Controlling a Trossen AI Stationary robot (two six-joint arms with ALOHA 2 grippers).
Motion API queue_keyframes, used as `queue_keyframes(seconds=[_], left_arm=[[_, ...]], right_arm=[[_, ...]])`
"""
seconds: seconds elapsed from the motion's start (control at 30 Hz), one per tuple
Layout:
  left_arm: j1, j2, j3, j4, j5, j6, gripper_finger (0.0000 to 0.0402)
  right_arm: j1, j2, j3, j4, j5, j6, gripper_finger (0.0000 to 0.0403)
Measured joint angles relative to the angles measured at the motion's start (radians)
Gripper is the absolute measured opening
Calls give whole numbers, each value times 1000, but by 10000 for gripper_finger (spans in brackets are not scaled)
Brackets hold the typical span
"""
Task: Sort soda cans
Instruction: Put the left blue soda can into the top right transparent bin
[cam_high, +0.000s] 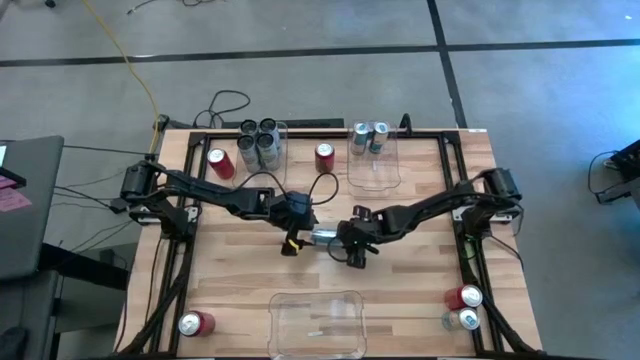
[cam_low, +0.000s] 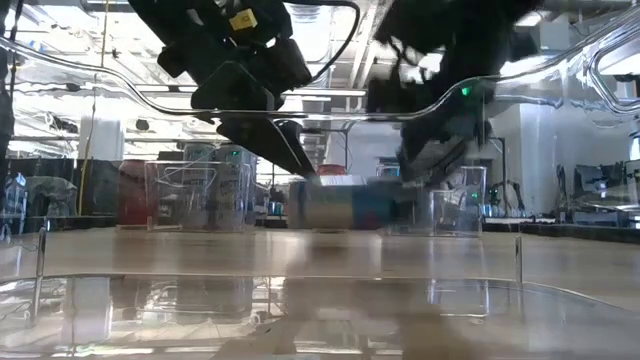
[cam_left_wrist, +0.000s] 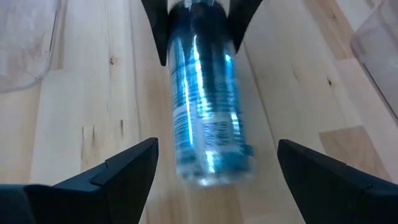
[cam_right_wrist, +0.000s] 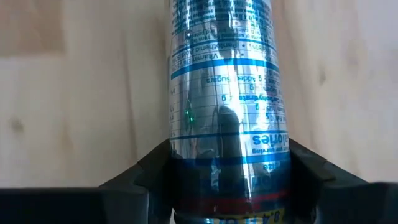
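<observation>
right hand (cam_high: 345, 240) closed around one end of a silver-blue can (cam_high: 324, 236) held up over mid-table (cam_high: 420, 290), left hand (cam_high: 297, 236) open around its other end; far bins: left bin (cam_high: 276, 152) grey cans (cam_high: 258, 141), right bin (cam_high: 380, 172) silver-blue cans (cam_high: 369, 138).

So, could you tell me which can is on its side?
The silver-blue can at mid-table between both grippers; the right gripper clasps one end. Every other can stands upright.

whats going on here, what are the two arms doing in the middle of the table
A silver-and-blue can is held on its side over mid-table between both arms. The right claw has its fingers against the can's sides; the left claw is open at the other end, not gripping. Other cans wait in clear bins and at the table's corners.
</observation>
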Motion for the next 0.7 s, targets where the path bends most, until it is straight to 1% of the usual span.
queue_keyframes(seconds=[0.1,0.27,0.43,0.57,0.7], left_arm=[[-1,0,0,16,3,-1,327],[-9,-1,1,54,10,0,327],[-10,-2,1,54,16,-20,324],[-10,-2,1,53,8,-18,300],[-10,-2,1,57,5,-17,257]], right_arm=[[3,-23,72,-50,15,-41,225],[3,-28,157,-68,20,-104,234],[3,-29,183,-108,19,-108,233],[3,-29,185,-131,33,-94,233],[3,-29,186,-131,38,-85,234]])
